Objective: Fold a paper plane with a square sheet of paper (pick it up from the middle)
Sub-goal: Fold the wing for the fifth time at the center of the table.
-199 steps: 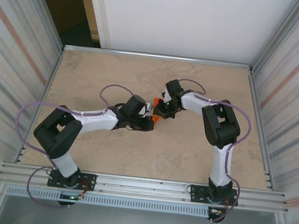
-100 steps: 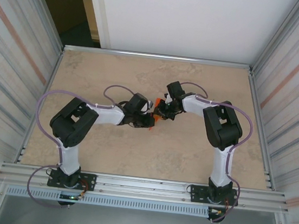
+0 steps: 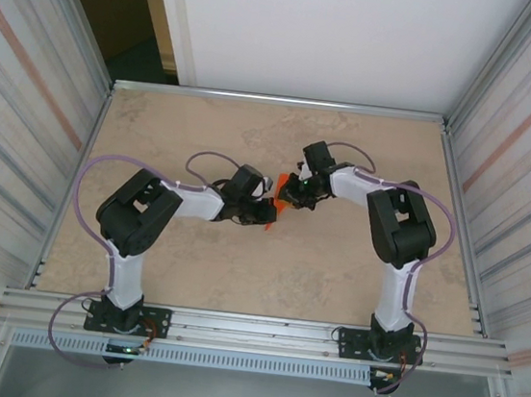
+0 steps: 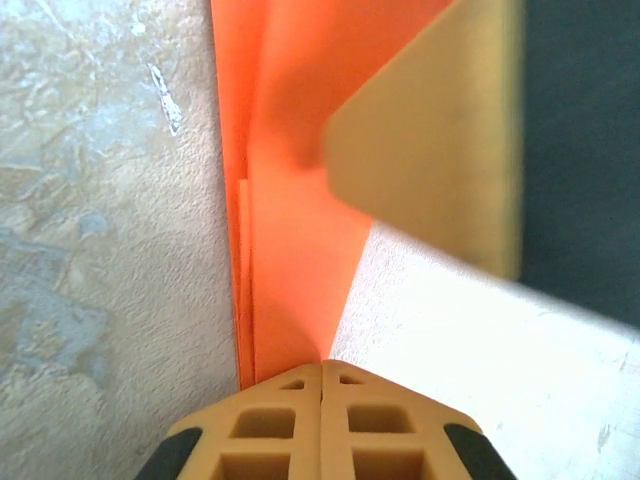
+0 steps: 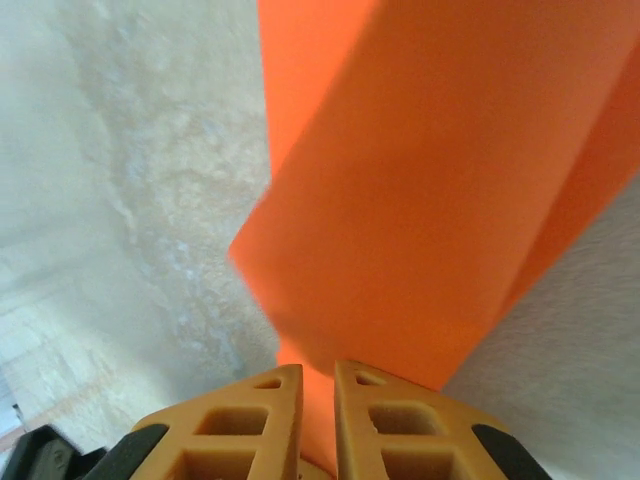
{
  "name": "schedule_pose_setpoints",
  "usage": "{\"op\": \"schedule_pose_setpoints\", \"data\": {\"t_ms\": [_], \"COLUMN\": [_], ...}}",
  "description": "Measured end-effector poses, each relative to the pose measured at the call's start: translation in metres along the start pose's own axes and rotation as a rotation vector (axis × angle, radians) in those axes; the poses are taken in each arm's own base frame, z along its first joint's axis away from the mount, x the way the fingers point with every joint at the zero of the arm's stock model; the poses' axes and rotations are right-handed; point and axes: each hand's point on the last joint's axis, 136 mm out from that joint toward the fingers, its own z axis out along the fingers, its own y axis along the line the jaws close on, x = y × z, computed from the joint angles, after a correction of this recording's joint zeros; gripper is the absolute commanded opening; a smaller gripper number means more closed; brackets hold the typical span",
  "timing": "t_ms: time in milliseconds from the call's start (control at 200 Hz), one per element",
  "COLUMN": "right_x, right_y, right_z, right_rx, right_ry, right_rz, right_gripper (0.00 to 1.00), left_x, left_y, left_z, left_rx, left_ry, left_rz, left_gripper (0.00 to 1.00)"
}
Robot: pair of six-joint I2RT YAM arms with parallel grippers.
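The square sheet of paper [image 3: 281, 187] is bright orange and folded into narrow creased layers, just above the table's middle between both grippers. In the left wrist view the paper [image 4: 290, 230] runs straight out from my left gripper [image 4: 322, 372], whose jaws are pressed together on its near end. A tan finger of the other gripper [image 4: 440, 150] crosses its far part. My right gripper [image 5: 318, 378] has a narrow gap between its jaws with the orange paper [image 5: 430, 200] showing through it. From above, the left gripper [image 3: 268, 210] and right gripper [image 3: 291, 195] almost touch.
The beige marbled table [image 3: 207, 124] lies bare all round the grippers. Metal rails [image 3: 277, 100] and ribbed side walls [image 3: 22, 130] close it in. Purple cables [image 3: 94, 173] loop off both arms.
The left arm's elbow has swung in and up while its gripper stayed on the paper. The right gripper has shifted slightly right and back, and its jaws have narrowed a little.
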Motion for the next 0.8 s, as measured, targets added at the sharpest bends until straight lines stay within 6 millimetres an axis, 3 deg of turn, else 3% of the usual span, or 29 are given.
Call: {"op": "schedule_pose_setpoints", "data": {"t_ms": [100,205,451,802], "right_x": [-0.009,-0.010,0.021,0.026], "right_y": [0.009,0.018,0.010,-0.005], "right_z": [-0.020,-0.027,-0.002,0.016], "right_rx": [-0.024,-0.039,0.000,0.000], "right_ry": [-0.050,-0.071,0.005,0.060], "right_rz": [-0.077,-0.143,-0.205,-0.192], "right_gripper": [0.00,0.00,0.00,0.00], "left_x": [0.000,0.000,0.000,0.000], "left_y": [0.000,0.000,0.000,0.000], "left_z": [0.000,0.000,0.000,0.000], "left_rx": [0.008,0.010,0.010,0.011], "left_ry": [-0.009,-0.012,-0.012,-0.011], "left_rz": [0.005,0.006,0.006,0.005], "left_gripper": [0.00,0.00,0.00,0.00]}}
